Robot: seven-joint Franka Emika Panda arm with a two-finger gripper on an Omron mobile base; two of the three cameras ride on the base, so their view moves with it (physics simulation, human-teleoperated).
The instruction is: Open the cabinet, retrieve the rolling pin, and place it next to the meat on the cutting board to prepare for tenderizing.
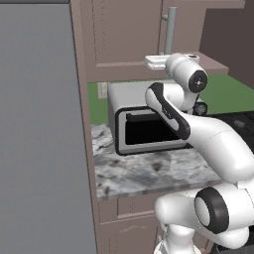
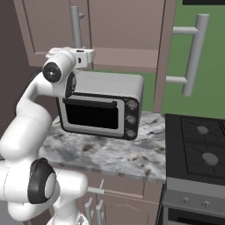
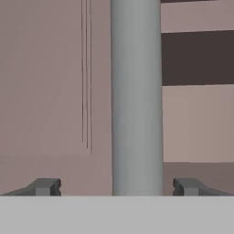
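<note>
The mauve-brown wall cabinet (image 2: pixel 118 26) hangs above the counter with its two doors. My gripper (image 3: pixel 116 187) is open, its dark fingertips (image 3: pixel 45 186) standing on either side of a long grey bar handle (image 3: pixel 137 96) without touching it. In the base views the hand (image 1: pixel 159 61) (image 2: pixel 82 55) sits at the lower end of that handle (image 1: pixel 171 27) (image 2: pixel 75 22). A second bar handle (image 2: pixel 193 52) stands out from a door edge on the right. The rolling pin, the meat and the cutting board are out of view.
A silver toaster oven (image 2: pixel 99 110) (image 1: pixel 144 126) stands on the marble counter (image 2: pixel 110 154) right below the hand. A black stove (image 2: pixel 202 145) lies to the right. A tall grey panel (image 1: pixel 39 129) bounds the left side.
</note>
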